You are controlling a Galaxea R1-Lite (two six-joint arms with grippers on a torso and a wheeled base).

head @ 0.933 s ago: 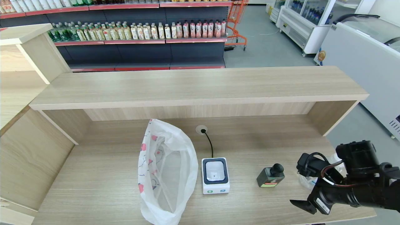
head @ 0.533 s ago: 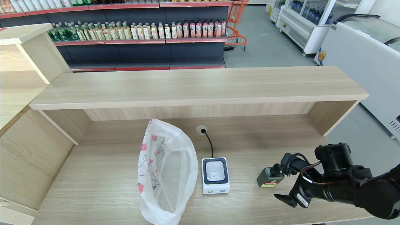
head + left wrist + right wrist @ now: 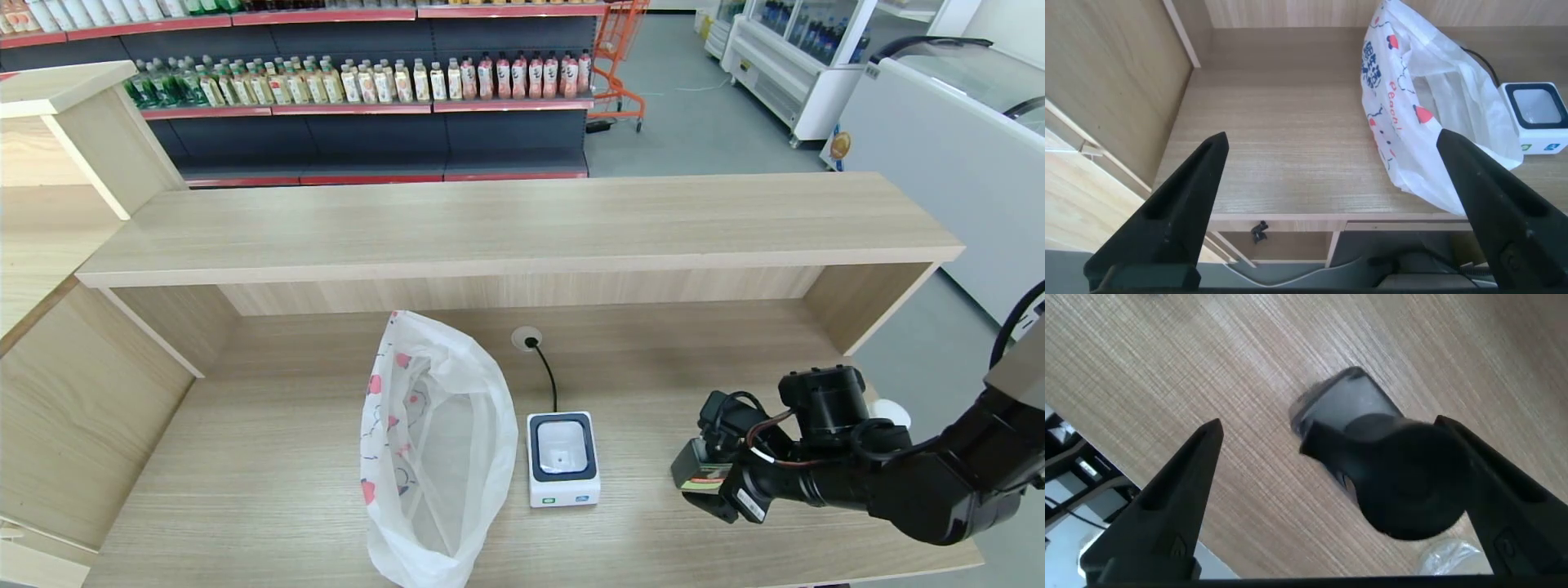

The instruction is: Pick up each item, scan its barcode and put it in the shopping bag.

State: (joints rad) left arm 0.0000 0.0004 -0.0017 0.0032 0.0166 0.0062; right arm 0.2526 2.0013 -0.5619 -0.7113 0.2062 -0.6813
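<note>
You have: scanner [image 3: 562, 457]; shopping bag [image 3: 433, 449] just left of it; dark bottle [image 3: 700, 474] to its right, between the right gripper's [image 3: 1329, 425] spread fingers; left gripper [image 3: 1333, 140] beyond the bag, fingers spread.

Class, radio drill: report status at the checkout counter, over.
Left claw open, above wooden counter near white plastic shopping bag. Right claw open, straddling squat dark bottle with black cap, on counter. Nothing between bottle and white box scanner.

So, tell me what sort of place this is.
Probably a small supermarket's checkout: a barcode scanner and shopping bag sit on the wooden counter, with shelves of bottled drinks and freezers behind.
</note>
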